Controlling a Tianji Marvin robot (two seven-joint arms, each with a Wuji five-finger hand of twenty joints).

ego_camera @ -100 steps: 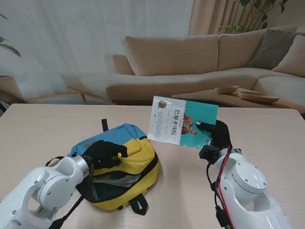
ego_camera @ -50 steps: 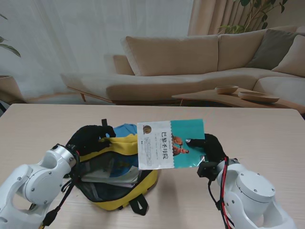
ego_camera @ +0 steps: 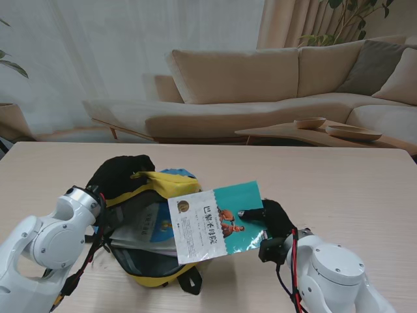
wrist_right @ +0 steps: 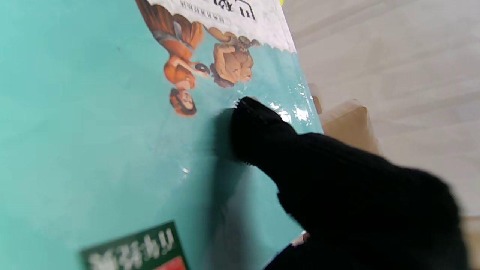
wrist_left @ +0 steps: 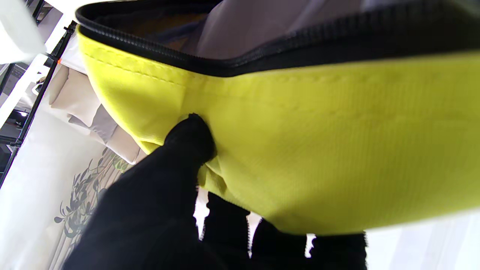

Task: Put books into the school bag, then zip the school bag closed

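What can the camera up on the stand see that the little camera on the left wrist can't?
Only the stand view shows the whole scene: the right hand holding the teal book at the bag's opening, another book already inside, the table and the sofa.

Only the left wrist view shows the zipper teeth up close and the thumb pinching the fabric.

Both show the left hand holding up the school bag's yellow flap.

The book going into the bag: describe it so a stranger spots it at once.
On the wooden table lies a yellow and blue school bag, its mouth held open. The book hangs tilted over that mouth in the right robot hand: teal and white cover with cartoon figures.
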